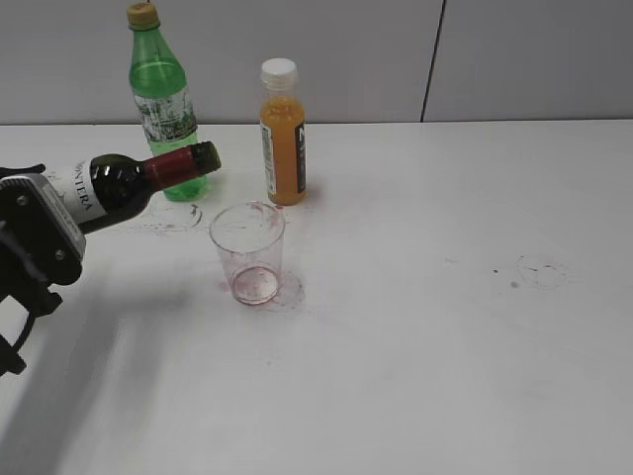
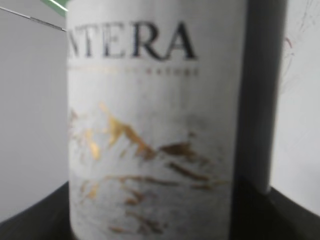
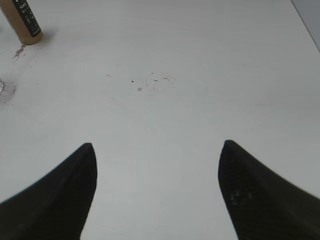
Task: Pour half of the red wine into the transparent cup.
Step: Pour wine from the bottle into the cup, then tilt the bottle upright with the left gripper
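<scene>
White tabletop point(image 1: 415, 376), scuffed and marked with faint reddish rings, is backed by a pale grey wall. The transparent cup point(image 1: 248, 251) is taken as the landmark.

Nearest the camera, at the left edge and well left of the cup, the left gripper point(image 1: 35, 233) is seen clamped around the body of the wine bottle point(image 1: 124, 186); in the left wrist view the white label point(image 2: 150, 125) with gold markings fills the frame. The bottle is held off the table, tilted close to horizontal, its dark red foil neck point(image 1: 178, 163) pointing toward the cup, the mouth above and left of the cup's rim and not over it. Red wine is not visible through the dark glass. No stream is seen.

The cup stands upright, with only reddish stains at its bottom.

The right gripper point(image 3: 157, 150) is recorded with fingers spread wide over bare table, holding nothing.

Just behind the cup, slightly right, an orange juice bottle point(image 1: 283, 134) stands upright. Further back and left, a green plastic bottle point(image 1: 163, 99) stands.
</scene>
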### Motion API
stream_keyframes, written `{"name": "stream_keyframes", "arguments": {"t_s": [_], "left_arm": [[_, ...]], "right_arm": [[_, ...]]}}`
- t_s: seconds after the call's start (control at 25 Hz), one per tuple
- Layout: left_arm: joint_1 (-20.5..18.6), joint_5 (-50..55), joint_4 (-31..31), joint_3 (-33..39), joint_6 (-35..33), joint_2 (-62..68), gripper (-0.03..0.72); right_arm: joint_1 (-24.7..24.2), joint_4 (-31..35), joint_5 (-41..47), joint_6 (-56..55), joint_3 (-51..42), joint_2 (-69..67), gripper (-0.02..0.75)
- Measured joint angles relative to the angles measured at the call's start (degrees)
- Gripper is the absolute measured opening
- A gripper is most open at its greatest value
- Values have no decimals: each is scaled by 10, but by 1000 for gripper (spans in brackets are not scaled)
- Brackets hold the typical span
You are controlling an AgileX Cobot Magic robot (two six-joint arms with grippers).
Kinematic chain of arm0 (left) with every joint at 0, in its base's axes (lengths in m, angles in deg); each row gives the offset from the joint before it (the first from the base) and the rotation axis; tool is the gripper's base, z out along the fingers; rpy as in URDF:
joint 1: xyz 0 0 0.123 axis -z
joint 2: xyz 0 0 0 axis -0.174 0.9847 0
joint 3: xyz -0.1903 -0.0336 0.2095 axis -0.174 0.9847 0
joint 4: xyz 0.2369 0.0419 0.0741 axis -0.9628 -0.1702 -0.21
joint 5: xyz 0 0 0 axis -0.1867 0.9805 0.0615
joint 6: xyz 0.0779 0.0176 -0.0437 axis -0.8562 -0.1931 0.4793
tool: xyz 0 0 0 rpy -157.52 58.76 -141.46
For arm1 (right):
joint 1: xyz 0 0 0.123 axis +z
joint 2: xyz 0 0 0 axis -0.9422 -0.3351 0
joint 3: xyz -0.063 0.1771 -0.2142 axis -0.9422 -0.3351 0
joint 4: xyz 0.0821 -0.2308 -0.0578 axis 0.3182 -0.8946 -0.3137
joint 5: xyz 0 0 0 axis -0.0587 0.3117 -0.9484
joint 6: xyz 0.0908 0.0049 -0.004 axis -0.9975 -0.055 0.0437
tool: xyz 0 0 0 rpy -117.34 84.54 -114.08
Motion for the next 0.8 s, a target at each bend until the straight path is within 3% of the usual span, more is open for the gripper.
{"name": "stream_keyframes", "arguments": {"t_s": [0.8], "left_arm": [[0,0,-17,-15,-94,10,544]], "right_arm": [[0,0,0,0,0,0,571]]}}
